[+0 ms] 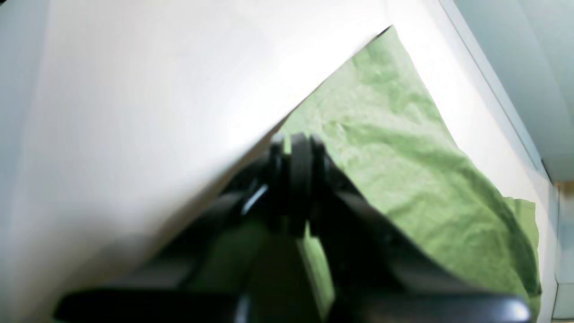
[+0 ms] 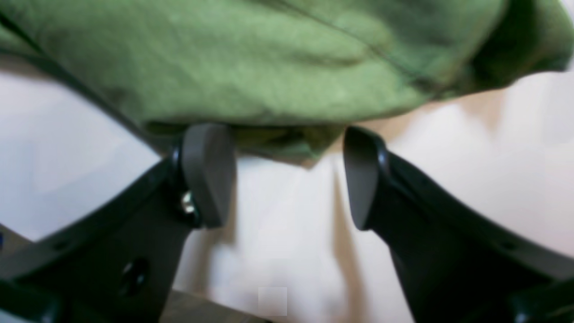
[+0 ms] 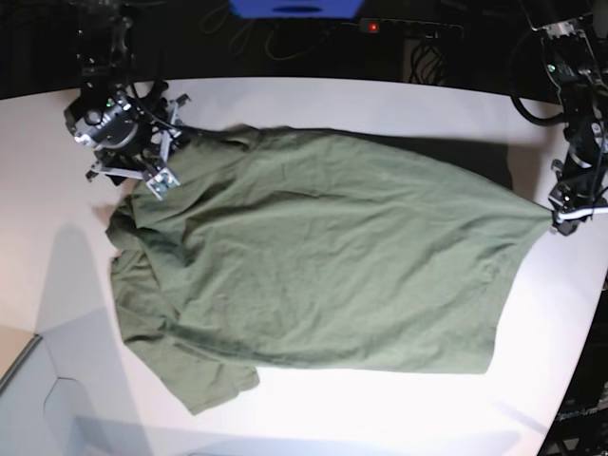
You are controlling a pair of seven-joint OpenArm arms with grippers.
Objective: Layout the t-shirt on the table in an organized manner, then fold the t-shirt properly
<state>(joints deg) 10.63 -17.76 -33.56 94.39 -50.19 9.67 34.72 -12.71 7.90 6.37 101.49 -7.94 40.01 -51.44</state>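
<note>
The olive-green t-shirt [image 3: 323,256] lies spread and wrinkled across the white table [image 3: 399,408], one sleeve toward the front left. My left gripper [image 3: 556,220] at the table's right side is shut on the shirt's right corner, pulled to a point; up close, its closed fingers [image 1: 298,148] pinch the green cloth [image 1: 403,161]. At the shirt's back-left corner my right gripper [image 3: 160,180] stands open. In the right wrist view the shirt's edge [image 2: 269,67] hangs just past the spread fingertips of the right gripper [image 2: 284,175], with nothing gripped.
Behind the table are a blue object [image 3: 294,8], a power strip with a red light [image 3: 372,27] and dark cables. The table's curved edge [image 3: 575,380] runs close by the left arm. A grey panel [image 3: 28,399] sits at the front left.
</note>
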